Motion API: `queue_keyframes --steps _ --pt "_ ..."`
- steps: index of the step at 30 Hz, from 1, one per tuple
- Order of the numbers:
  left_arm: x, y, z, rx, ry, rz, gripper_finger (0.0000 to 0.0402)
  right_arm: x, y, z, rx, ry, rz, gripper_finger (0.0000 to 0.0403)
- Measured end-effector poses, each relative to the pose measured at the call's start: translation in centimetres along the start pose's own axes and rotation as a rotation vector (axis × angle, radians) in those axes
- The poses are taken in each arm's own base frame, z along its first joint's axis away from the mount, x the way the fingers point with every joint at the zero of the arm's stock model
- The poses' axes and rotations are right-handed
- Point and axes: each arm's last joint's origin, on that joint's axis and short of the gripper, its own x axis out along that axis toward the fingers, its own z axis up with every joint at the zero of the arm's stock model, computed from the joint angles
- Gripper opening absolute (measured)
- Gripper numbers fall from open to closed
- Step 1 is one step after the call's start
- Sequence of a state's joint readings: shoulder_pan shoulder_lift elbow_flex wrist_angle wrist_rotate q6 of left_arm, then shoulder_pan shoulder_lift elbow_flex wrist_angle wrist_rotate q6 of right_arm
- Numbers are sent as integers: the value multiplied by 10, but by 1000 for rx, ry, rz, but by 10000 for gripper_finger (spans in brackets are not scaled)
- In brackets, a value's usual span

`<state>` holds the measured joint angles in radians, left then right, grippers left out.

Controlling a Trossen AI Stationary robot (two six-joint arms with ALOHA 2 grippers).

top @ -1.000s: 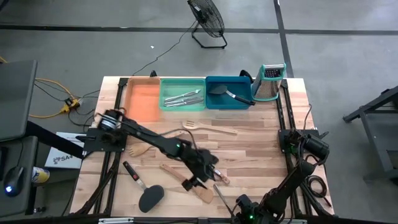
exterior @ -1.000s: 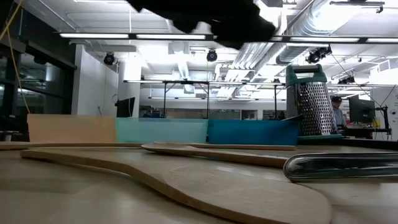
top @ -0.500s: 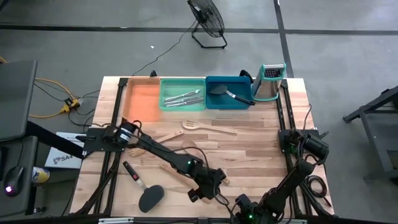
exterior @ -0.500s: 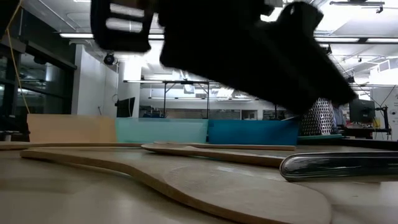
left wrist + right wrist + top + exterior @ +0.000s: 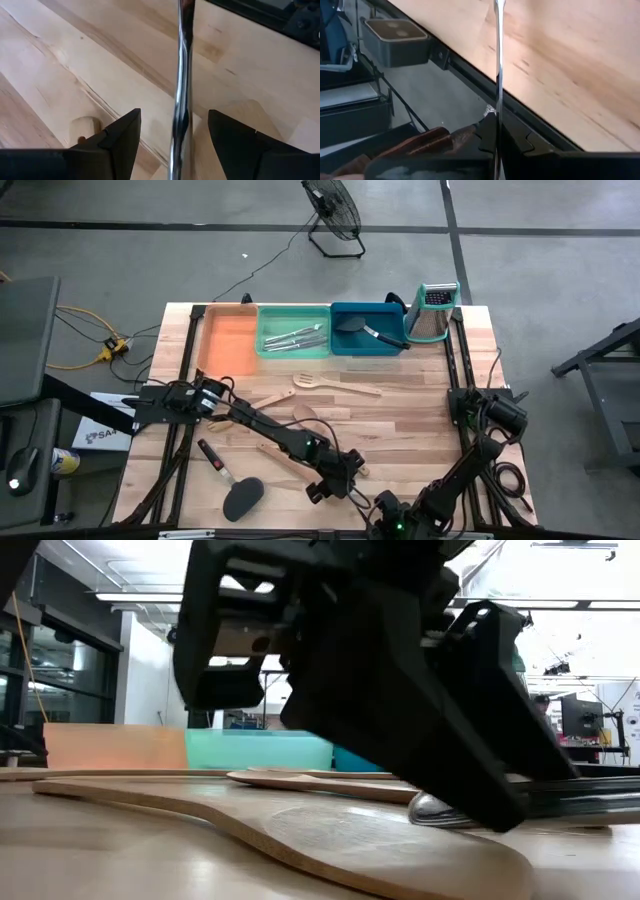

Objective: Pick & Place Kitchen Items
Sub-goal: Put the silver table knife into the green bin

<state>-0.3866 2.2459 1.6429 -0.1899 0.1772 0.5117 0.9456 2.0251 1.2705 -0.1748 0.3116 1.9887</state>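
My left tool, fingers apart, straddles a slim, slippery metal utensil (best gripped mid-handle) held up by my right one.

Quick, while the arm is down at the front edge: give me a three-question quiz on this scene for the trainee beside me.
1. True or false: the left pincer has its fingers open on either side of a slim silver handle.
2. Which tray holds the silver cutlery? A orange tray, B green tray, C blue tray.
3. What stands on the table just right of the blue tray, at the far edge?

Key: 1 true; 2 B; 3 the grater.
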Motion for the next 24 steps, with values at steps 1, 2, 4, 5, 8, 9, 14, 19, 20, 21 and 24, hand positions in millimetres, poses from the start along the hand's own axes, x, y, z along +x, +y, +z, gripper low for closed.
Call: queue_keyframes --steps 1,2,4,5,8,9,14,19,20,21,24 --pt "0 0 0 1 -4 2 226 0 0 1 0 -2 0 3" --pt "0 0 0 1 -3 2 225 1 1 2 1 -5 0 3" --pt "0 0 0 -1 2 -1 221 1 1 3 -1 -6 0 3" --pt "0 0 0 -1 4 -2 216 1 2 4 -1 -7 1 3" --pt "0 -2 -3 -8 34 -20 195 2 3 4 -6 -4 11 3" --pt "0 -2 -4 -9 39 -24 186 2 3 4 -6 -4 13 3" --pt "-1 -3 -5 -13 59 -32 141 3 5 7 -6 -12 14 3" --pt "-2 -4 -6 -16 73 -43 92 4 6 11 -3 -18 15 3" --pt "-2 -4 -7 -17 75 -44 81 4 6 11 -4 -18 15 3" --pt "-2 -4 -7 -17 76 -45 69 4 6 11 -5 -18 15 3" --pt "-2 -5 -7 -29 67 -75 35 4 5 11 -12 -17 10 4"
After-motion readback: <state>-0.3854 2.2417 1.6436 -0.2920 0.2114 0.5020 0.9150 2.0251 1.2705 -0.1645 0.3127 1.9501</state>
